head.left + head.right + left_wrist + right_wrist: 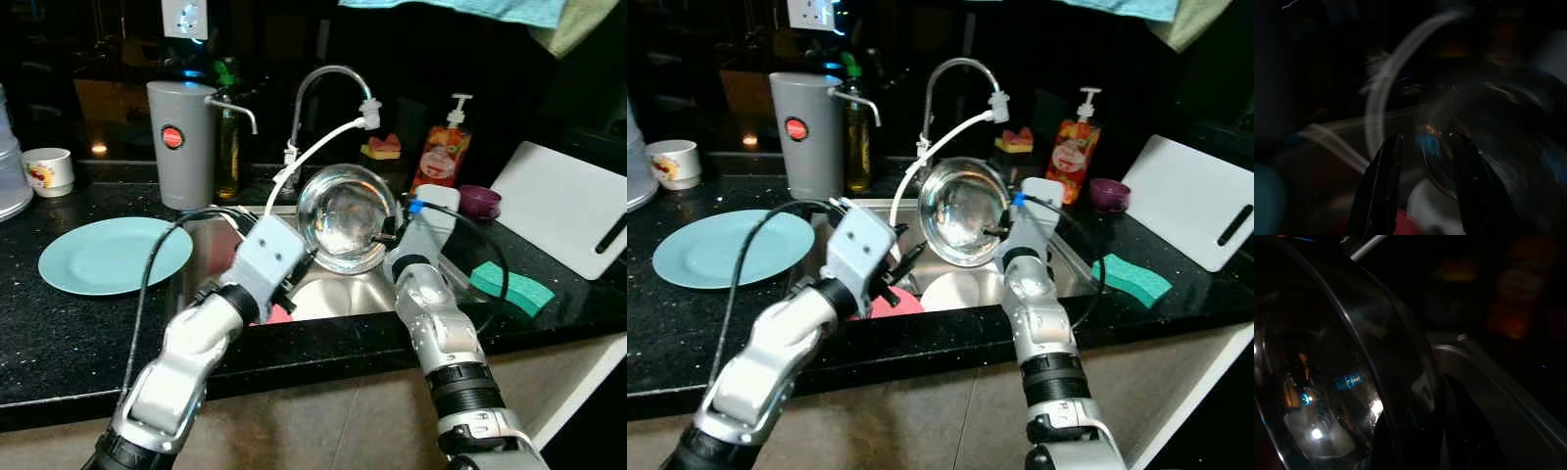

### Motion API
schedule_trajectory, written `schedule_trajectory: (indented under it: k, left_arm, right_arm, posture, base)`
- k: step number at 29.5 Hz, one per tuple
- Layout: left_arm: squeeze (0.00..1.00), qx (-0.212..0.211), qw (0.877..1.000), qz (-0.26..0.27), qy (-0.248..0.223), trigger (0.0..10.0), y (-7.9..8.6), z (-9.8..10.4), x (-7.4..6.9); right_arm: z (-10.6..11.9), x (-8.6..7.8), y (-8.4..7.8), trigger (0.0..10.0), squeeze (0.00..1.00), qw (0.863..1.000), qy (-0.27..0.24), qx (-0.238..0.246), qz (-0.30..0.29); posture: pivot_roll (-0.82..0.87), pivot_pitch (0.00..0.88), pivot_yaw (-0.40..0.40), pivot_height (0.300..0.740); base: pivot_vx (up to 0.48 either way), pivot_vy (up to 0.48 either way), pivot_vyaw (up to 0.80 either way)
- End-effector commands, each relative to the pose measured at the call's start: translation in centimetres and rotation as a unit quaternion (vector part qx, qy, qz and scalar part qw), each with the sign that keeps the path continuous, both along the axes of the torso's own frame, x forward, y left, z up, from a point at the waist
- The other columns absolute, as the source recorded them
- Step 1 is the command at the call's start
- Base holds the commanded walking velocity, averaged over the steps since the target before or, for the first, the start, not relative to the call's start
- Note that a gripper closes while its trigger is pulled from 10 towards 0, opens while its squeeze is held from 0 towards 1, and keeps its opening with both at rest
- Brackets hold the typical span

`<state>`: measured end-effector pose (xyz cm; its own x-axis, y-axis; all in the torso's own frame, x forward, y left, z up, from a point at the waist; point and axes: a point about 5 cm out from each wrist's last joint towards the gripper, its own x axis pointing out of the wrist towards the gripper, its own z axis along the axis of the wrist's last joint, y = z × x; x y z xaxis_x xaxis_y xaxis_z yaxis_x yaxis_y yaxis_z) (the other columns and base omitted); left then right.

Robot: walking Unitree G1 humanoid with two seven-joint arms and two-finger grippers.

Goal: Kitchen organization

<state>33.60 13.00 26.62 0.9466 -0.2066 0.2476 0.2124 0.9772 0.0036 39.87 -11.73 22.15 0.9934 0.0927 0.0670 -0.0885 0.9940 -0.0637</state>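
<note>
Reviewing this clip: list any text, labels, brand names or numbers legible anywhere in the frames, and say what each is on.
No text can be read.
Grey dispenser: round red badge, print too small.
Soap bottle: colourful label, blurred.
Mug: red and yellow design, no legible words.
Wall socket: no readable marking.

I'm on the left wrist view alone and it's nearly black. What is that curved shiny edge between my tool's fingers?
Observer: That's the rim of a steel bowl, held on edge above the sink.
Operator: Held by what?
Observer: The right tool is clamped on the bowl's right rim.
Operator: Anything underneath it?
Observer: A white dish lies in the sink, directly below the bowl.
</note>
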Motion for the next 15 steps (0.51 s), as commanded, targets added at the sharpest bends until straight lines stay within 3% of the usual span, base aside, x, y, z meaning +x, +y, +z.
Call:
schedule_trajectory:
  k: [1,2,6,7,8,9,11,13,14,15]
  left_arm:
    - [0.00,-0.073,0.994,0.040,0.077,10.0,1.7,-1.4,0.7]
    - [0.00,-0.101,0.989,0.060,0.094,10.0,2.7,-1.4,1.0]
    - [0.00,-0.114,0.986,0.075,0.097,10.0,3.5,-1.2,1.0]
    - [0.00,-0.117,0.984,0.091,0.096,10.0,4.4,-0.7,0.9]
    - [0.00,-0.123,0.980,0.129,0.091,10.0,6.7,0.4,0.6]
    - [0.00,-0.123,0.980,0.129,0.091,10.0,6.7,0.4,0.6]
    - [0.00,-0.137,0.973,0.158,0.094,10.0,8.7,1.1,0.2]
    - [0.00,-0.137,0.973,0.158,0.094,10.0,8.7,1.1,0.2]
    - [0.00,-0.149,0.967,0.182,0.097,10.0,10.3,1.6,-0.3]
    - [0.00,-0.149,0.967,0.182,0.097,10.0,10.3,1.6,-0.3]
  right_arm:
    - [-0.4,0.3,1.0,10.0,0.00,0.998,0.009,-0.048,0.042]
    - [-0.5,0.6,1.3,10.0,0.00,0.996,0.016,-0.065,0.062]
    - [-0.3,0.8,1.4,10.0,0.00,0.994,0.019,-0.075,0.073]
    - [0.1,1.1,1.5,10.0,0.00,0.993,0.021,-0.080,0.081]
    - [0.9,1.7,1.2,10.0,0.00,0.991,0.021,-0.108,0.080]
    - [0.9,1.7,1.2,10.0,0.00,0.991,0.021,-0.108,0.080]
    - [1.3,2.0,1.1,10.0,0.00,0.989,0.021,-0.128,0.078]
    - [1.3,2.0,1.1,10.0,0.00,0.989,0.021,-0.128,0.078]
    - [1.4,2.1,1.2,10.0,0.00,0.986,0.021,-0.141,0.082]
    - [1.4,2.1,1.2,10.0,0.00,0.986,0.021,-0.141,0.082]
  posture:
    - [0.17,0.044,-0.131,0.740]
    - [0.17,0.048,-0.134,0.740]
    - [0.17,0.053,-0.135,0.740]
    - [0.18,0.069,-0.140,0.740]
    - [0.19,0.091,-0.143,0.740]
    - [0.19,0.091,-0.143,0.740]
    - [0.20,0.114,-0.145,0.740]
    - [0.20,0.114,-0.145,0.740]
    - [0.21,0.136,-0.150,0.740]
    - [0.21,0.136,-0.150,0.740]
  base:
    - [0.000,0.000,0.00]
    - [0.000,0.000,0.00]
    - [0.000,0.000,0.00]
    - [0.000,0.000,0.00]
    - [0.000,0.000,0.00]
    - [0.000,0.000,0.00]
    - [0.000,0.000,0.00]
    - [0.000,0.000,0.00]
    - [0.000,0.000,0.00]
    - [0.000,0.000,0.00]
